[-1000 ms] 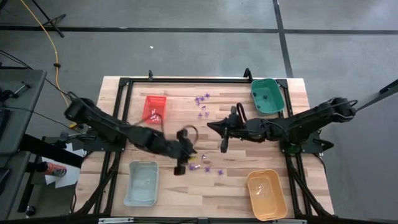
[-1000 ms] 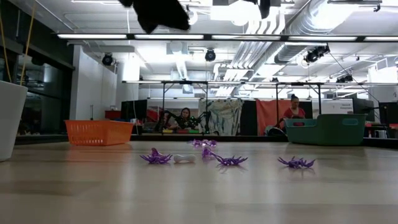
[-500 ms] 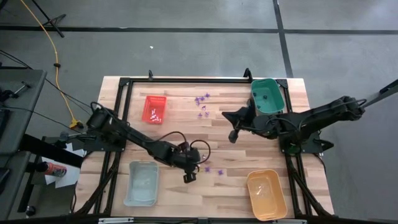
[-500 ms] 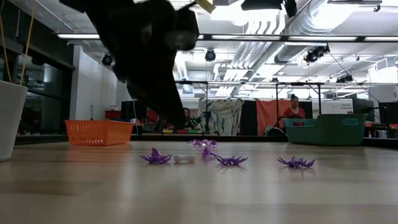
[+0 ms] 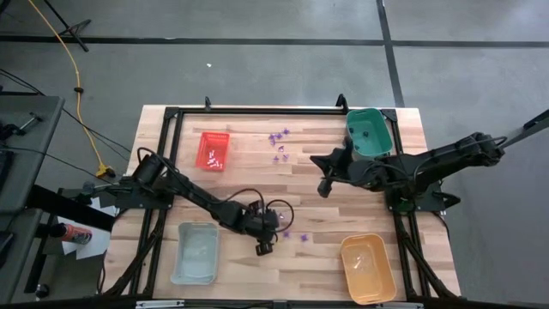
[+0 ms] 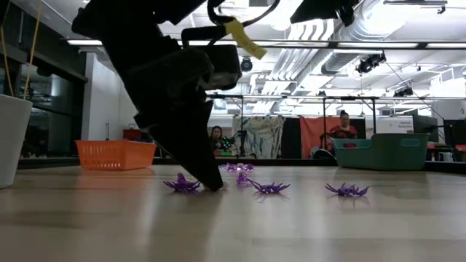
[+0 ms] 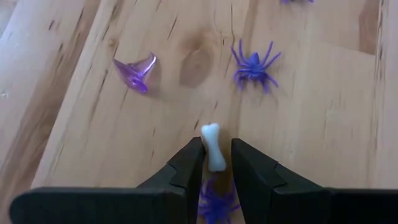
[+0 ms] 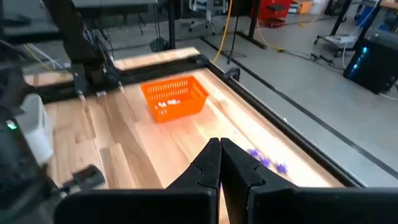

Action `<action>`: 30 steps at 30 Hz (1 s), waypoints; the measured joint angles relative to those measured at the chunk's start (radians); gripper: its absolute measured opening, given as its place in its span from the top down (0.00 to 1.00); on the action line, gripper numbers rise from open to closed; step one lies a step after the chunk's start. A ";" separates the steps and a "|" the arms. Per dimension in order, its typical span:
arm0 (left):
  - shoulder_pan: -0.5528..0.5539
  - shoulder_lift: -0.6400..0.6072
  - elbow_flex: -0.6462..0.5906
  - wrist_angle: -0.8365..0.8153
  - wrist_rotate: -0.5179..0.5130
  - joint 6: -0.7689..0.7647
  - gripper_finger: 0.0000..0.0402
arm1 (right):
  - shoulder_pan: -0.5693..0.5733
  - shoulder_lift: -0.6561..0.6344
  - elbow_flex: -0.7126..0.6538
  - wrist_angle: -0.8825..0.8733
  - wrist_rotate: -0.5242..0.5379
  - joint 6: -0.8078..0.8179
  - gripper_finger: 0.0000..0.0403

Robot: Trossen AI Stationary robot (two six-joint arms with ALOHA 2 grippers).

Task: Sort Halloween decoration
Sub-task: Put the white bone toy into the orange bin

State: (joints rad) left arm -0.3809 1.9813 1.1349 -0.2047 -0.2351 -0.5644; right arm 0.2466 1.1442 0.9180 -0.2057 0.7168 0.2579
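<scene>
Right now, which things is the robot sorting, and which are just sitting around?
Part of the job:
- white bone, between the left gripper fingers
- purple spider
- purple witch hat
- red tray, green tray, pale blue tray, orange tray

Just around:
- yellow cable on the floor
- people in the room behind
- right gripper, waiting above the table

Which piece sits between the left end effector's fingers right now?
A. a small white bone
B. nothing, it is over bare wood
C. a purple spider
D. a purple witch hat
A: the left wrist view shows the white bone between the fingers of the left end effector.
</scene>
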 joint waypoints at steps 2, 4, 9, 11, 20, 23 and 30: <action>-0.001 0.009 0.001 0.000 -0.004 0.006 0.81 | 0.000 0.000 0.000 -0.020 0.006 0.017 1.00; 0.000 0.017 0.001 -0.003 -0.003 0.008 0.81 | 0.000 0.000 0.000 -0.033 0.007 0.032 1.00; 0.000 0.020 0.001 -0.038 -0.011 0.000 0.86 | 0.000 0.000 0.000 -0.039 0.007 0.033 1.00; 0.002 0.020 0.001 -0.046 -0.011 -0.002 0.92 | 0.000 0.000 0.000 -0.039 0.007 0.033 1.00; 0.003 0.021 0.000 -0.052 -0.003 -0.010 0.98 | 0.000 0.000 0.000 -0.038 0.007 0.033 1.00; 0.004 0.020 0.000 -0.054 0.004 -0.009 0.99 | 0.000 0.000 0.000 -0.038 0.007 0.033 1.00; 0.065 -0.059 -0.012 -0.102 0.070 0.026 0.99 | 0.000 0.000 0.000 -0.038 0.007 0.033 1.00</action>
State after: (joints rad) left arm -0.3160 1.9225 1.1234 -0.3067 -0.1654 -0.5386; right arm 0.2466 1.1446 0.9180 -0.2440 0.7235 0.2909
